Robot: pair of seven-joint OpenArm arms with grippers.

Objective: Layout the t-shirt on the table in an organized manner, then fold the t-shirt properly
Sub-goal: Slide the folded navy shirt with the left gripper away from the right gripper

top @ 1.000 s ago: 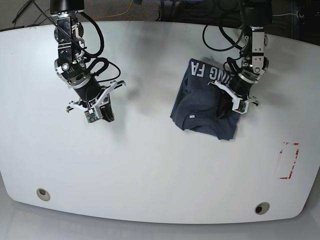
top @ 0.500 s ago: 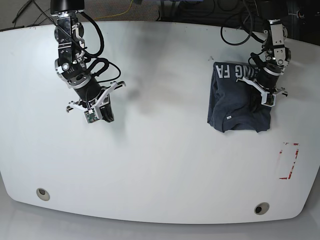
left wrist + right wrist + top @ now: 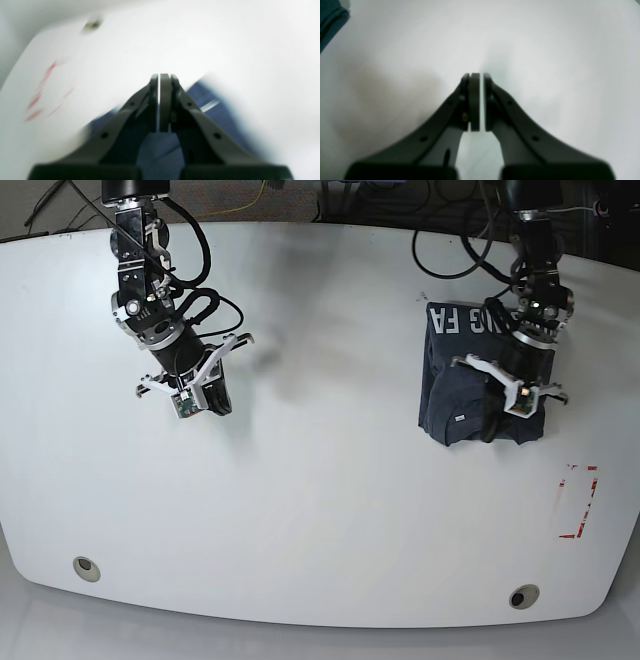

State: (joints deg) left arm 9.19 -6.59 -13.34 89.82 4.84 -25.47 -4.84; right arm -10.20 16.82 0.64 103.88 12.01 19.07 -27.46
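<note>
The t-shirt (image 3: 465,385) is lying folded on the white tabletop (image 3: 320,510), toward the left arm's side, white lettering showing along its far edge. The left gripper (image 3: 505,415) is hanging over it, jaws pressed together, seemingly pinching nothing. The right gripper (image 3: 210,402) is hovering over bare tabletop, well apart, jaws nearly together and empty.

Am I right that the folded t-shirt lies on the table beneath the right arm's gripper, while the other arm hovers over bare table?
Not quite: the base view shows the t-shirt beneath the left gripper; the right gripper hovers over bare table.
</note>
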